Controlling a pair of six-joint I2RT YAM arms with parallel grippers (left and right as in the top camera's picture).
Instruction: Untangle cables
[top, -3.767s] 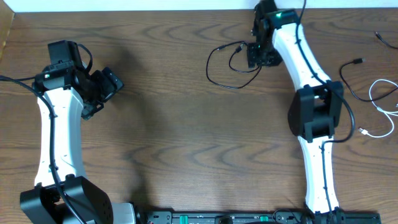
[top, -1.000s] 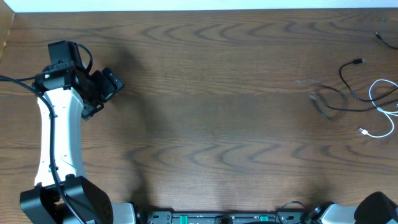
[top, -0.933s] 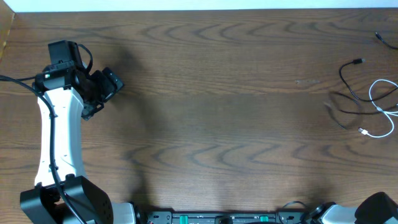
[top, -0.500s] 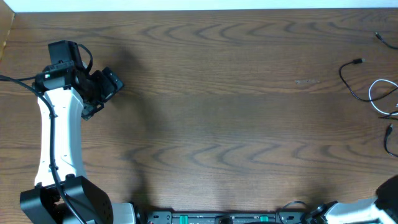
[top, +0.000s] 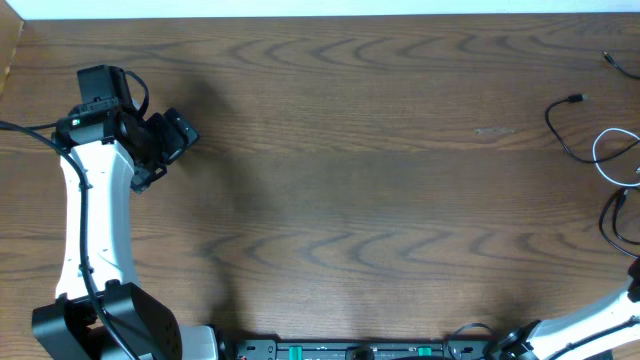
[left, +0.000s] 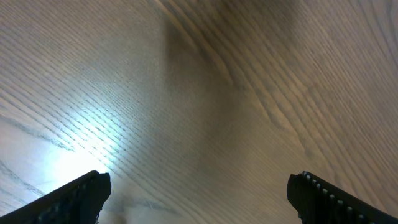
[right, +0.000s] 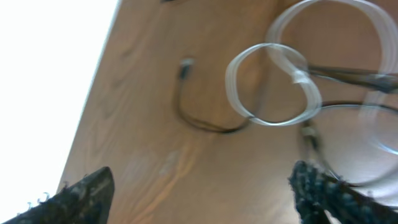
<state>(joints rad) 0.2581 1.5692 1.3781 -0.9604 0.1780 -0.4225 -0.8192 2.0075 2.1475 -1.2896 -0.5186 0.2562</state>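
Note:
The cables lie at the table's far right. In the overhead view a black cable with a small plug curves beside a white cable, and another black loop lies below them at the edge. In the right wrist view the white cable forms loops beside a short black cable. A second black cable runs close by the right finger. My right gripper is open above them, holding nothing. My left gripper is open and empty over bare wood at the far left.
A small black plug lies at the far right rear. The wooden table's back edge meets a white surface. Only a white piece and a dark bit of the right arm show at the lower right edge of the overhead view.
The right arm has swung from the table's rear centre out to the right edge. The black cable that lay there has moved with it to the far right. The left arm has not moved.

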